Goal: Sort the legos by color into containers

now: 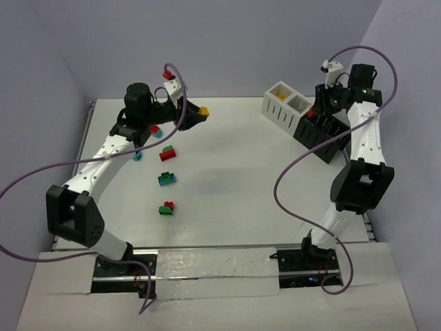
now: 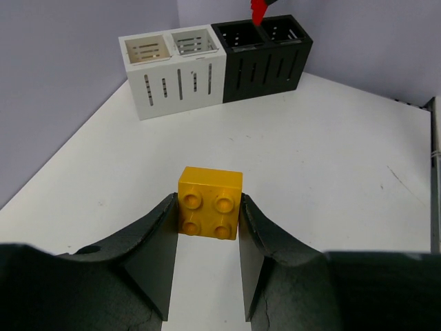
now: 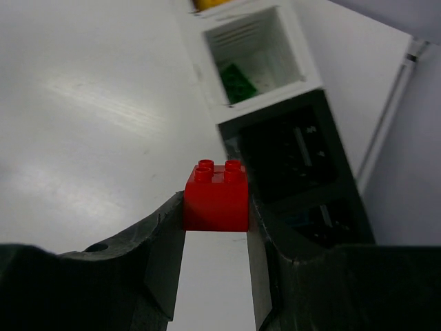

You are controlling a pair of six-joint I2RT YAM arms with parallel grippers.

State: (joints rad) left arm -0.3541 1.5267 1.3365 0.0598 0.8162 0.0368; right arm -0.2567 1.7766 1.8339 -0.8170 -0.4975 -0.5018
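Observation:
My left gripper (image 1: 198, 112) is shut on a yellow brick (image 2: 209, 203) and holds it above the table's far left part. My right gripper (image 1: 317, 110) is shut on a red brick (image 3: 216, 196) and holds it above the black bins (image 3: 296, 152). The containers stand in a row at the far right: two white bins (image 1: 284, 103), then black bins (image 1: 322, 131). One white bin (image 3: 256, 52) holds a green brick (image 3: 238, 83). Loose legos lie on the left: a red-green pair (image 1: 167, 153), a teal-green pair (image 1: 167, 178), another red-green pair (image 1: 166, 207).
A small teal brick (image 1: 137, 156) and a red-teal pair (image 1: 156, 130) lie under my left arm. Grey walls close the table's back and sides. Purple cables loop over both arms. The white bins (image 2: 176, 69) and black bins (image 2: 262, 55) face my left wrist camera.

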